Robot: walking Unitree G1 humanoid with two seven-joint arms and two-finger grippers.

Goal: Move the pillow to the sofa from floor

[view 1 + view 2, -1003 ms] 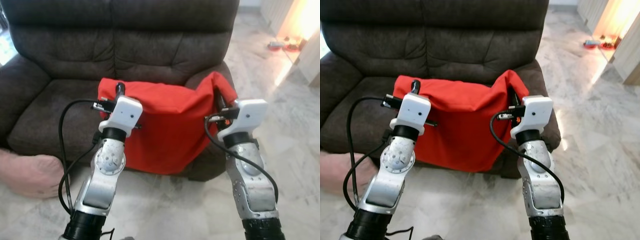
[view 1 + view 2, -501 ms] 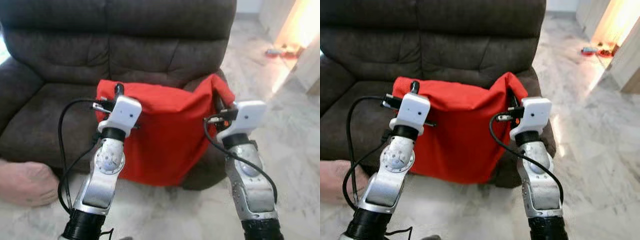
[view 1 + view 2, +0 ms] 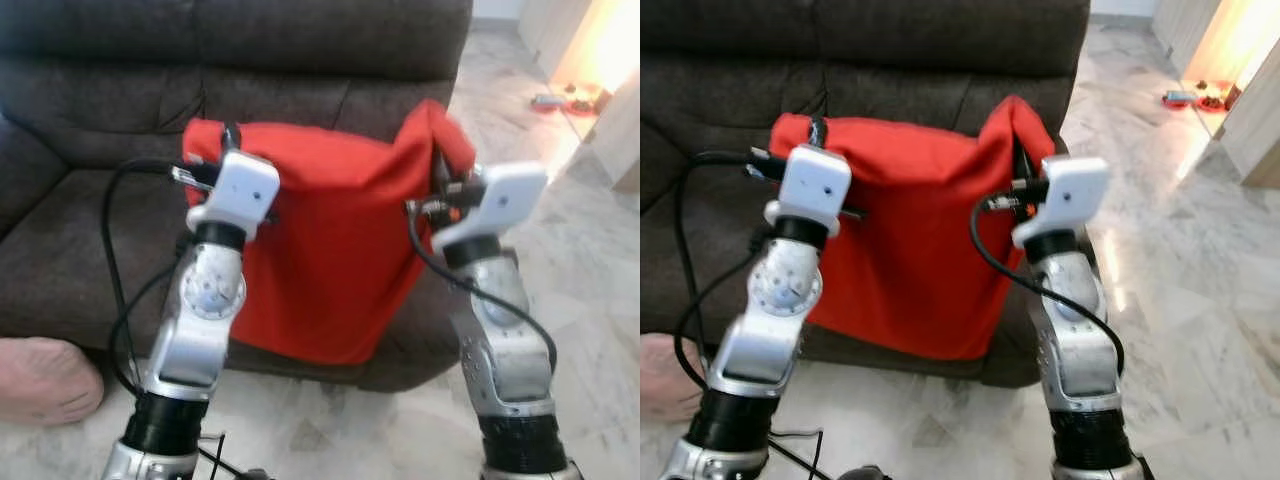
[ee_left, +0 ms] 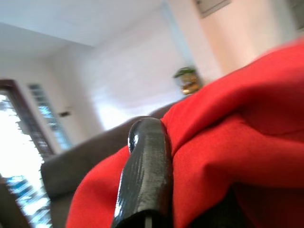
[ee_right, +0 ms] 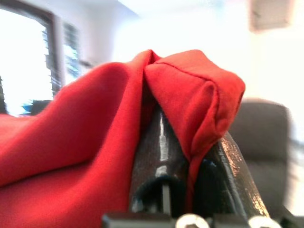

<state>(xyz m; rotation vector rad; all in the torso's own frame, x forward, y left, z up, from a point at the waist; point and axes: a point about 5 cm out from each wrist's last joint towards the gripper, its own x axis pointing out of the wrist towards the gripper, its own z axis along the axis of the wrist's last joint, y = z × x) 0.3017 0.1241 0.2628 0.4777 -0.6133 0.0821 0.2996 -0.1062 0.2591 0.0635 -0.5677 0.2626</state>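
In the left eye view, the red pillow (image 3: 330,240) is held up off the floor in front of the dark sofa (image 3: 90,230), hanging limp between both arms. In the left wrist view, the left gripper (image 4: 156,190) is seen clamped on one top corner. In the right wrist view, the right gripper (image 5: 190,171) is pinched on the other corner's fold. The pillow is judged soft, light and floppy, best held by its corners.

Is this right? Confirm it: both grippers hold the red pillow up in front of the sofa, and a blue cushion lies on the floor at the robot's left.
One error: the thing on the floor is a person's bare foot, not a blue cushion, as the left eye view shows. Both the left gripper and right gripper do hold the red pillow before the sofa.
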